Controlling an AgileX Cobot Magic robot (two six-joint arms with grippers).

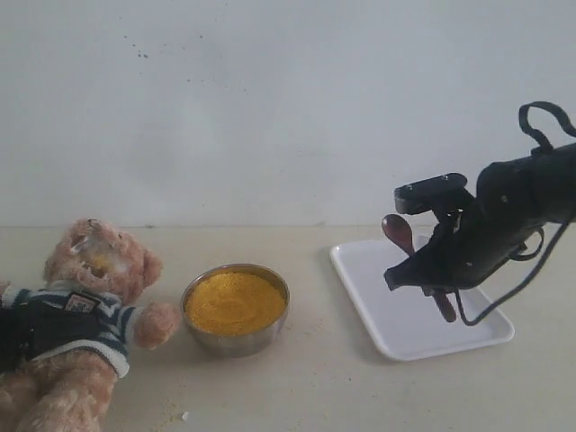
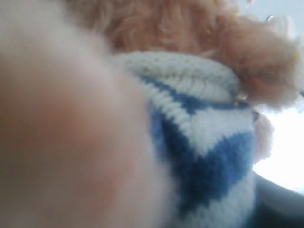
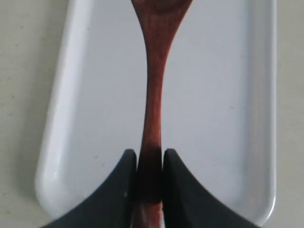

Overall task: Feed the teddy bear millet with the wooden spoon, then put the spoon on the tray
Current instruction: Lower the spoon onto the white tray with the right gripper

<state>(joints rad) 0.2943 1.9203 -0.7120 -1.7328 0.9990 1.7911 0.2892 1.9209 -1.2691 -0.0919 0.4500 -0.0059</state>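
The teddy bear lies at the left in its striped shirt, with yellow grains on its muzzle. My left gripper is a black shape clamped across its torso; the left wrist view is filled by blurred fur and shirt, which hide the fingers. The millet fills a steel bowl in the middle. My right gripper hangs over the white tray, shut on the wooden spoon. Both black fingers press the spoon handle at my right gripper, above the tray.
A few crumbs and grains lie on the beige tabletop in front of the bowl. A plain white wall stands behind the table. The bowl sits between the bear's paw and the tray's left rim.
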